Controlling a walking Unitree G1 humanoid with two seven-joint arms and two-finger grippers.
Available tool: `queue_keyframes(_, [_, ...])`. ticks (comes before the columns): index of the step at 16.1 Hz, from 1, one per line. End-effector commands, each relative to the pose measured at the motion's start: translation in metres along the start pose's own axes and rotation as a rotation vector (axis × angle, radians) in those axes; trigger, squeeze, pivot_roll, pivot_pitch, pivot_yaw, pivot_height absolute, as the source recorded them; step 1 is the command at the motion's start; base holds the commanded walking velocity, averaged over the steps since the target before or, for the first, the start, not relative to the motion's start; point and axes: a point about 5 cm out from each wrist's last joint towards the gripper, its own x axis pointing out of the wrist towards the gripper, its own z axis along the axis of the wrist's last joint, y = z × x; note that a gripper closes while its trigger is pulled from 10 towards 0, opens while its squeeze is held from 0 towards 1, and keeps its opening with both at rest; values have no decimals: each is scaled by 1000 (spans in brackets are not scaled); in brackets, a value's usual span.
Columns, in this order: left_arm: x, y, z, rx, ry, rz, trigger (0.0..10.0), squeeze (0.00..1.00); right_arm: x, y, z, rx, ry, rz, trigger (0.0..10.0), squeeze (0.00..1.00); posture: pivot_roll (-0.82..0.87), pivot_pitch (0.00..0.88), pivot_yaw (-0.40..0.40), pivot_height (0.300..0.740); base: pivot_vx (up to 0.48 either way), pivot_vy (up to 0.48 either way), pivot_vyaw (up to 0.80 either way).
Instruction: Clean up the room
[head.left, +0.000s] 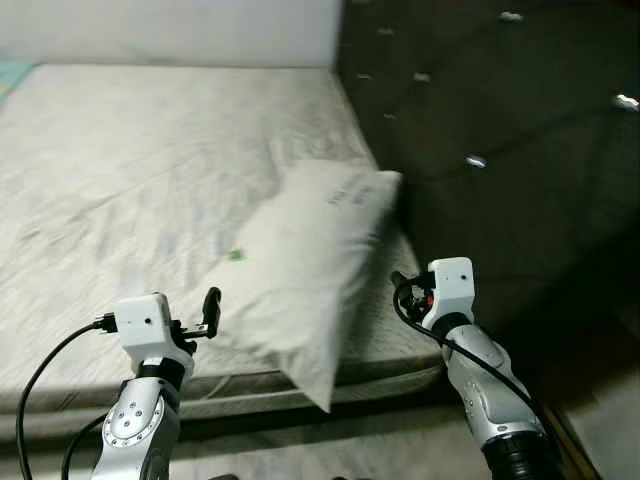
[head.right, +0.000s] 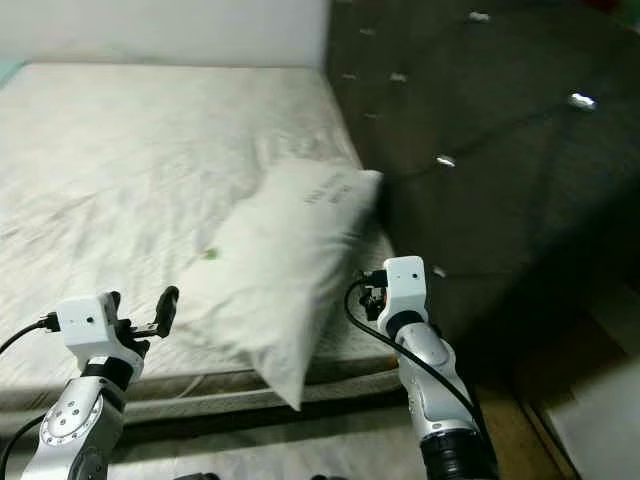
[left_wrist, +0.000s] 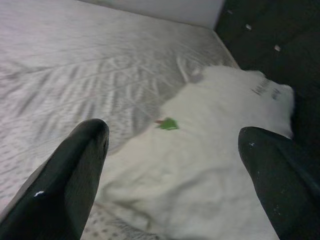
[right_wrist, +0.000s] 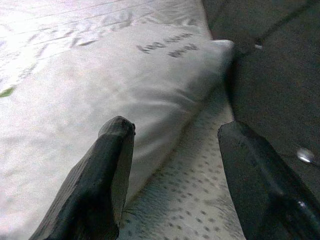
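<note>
Both silver arms reach up from the bottom of the head view, one on each side of a white pillow (head.left: 310, 270). Left gripper (head.left: 205, 315) hovers by the pillow's near left edge, its fingers (left_wrist: 75, 175) spread wide with nothing between them, and in its wrist view the pillow lies just beyond the tips. Right gripper (head.left: 405, 290) hangs at the pillow's right flank, fingers (right_wrist: 107, 165) also well apart and holding nothing; through the gap you see the pillow's long side and the dotted mattress (right_wrist: 190, 200) beneath it. That pillow lies slantwise on the bed's right side, its near corner poking out over the mattress edge, its far end with dark print up against the dark tufted headboard (head.left: 500, 130). On the pillow's left side rests a small green scrap (head.left: 236, 255). Wrinkled pale sheet (head.left: 120, 170) covers the bed to the left.
</note>
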Motion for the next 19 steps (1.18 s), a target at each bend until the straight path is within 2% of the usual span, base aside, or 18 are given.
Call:
queue_keyframes(1, [-2, 0, 1, -2, 2, -3, 10000, 0, 1, 0, 0, 6, 2, -5, 10000, 0, 72, 126, -64, 740, 0, 0, 794])
queue_keyframes(4, [-5, -2, 1, -8, 3, -35, 10000, 0, 2, -1, 0, 12, -1, -19, 10000, 0, 72, 127, -58, 740, 0, 0, 252])
queue_keyframes(19, [-2, -2, 3, -12, 2, -59, 10000, 0, 4, -7, -2, 10, -6, -64, 10000, 0, 73, 125, -51, 740, 268, 0, 0])
